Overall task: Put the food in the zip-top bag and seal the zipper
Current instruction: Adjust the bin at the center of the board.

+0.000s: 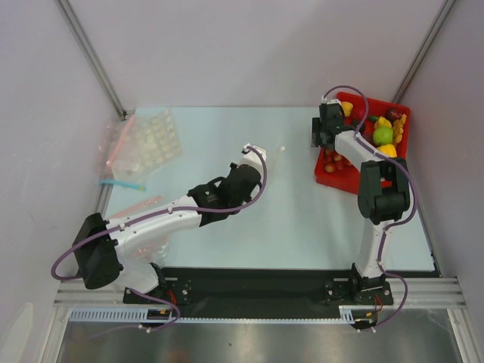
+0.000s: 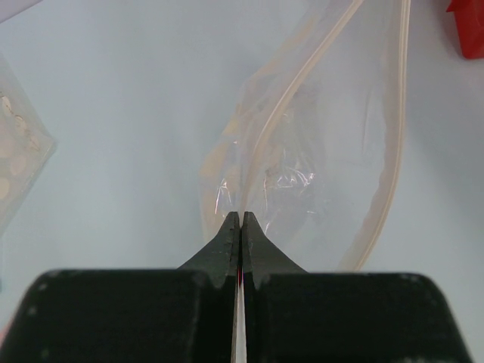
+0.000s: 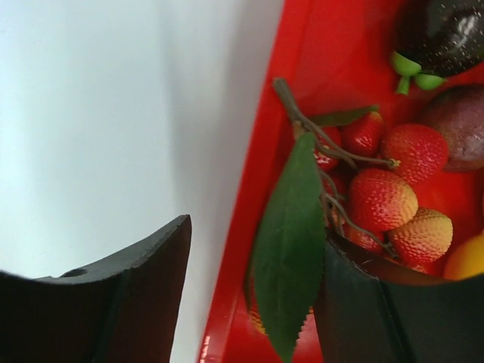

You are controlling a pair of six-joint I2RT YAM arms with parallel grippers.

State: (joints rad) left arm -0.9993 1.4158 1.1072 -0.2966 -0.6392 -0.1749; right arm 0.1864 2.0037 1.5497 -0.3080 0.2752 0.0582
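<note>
The left gripper (image 2: 240,221) is clamped shut, apparently on the zip-top bag (image 2: 318,144), whose top is cut off. The right gripper (image 3: 257,234) gapes astride the red tray (image 3: 261,128) wall, partly hiding the food (image 3: 382,198).

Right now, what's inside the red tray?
Inside the red tray: a bunch of bumpy red berries with a green leaf, a dark purple fruit, a green one and yellow pieces. The right arm covers the tray's middle, so anything there is hidden.

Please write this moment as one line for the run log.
left jaws: shut on zip-top bag | right jaws: open, astride red tray rim | food: in tray, none seen in bag
</note>
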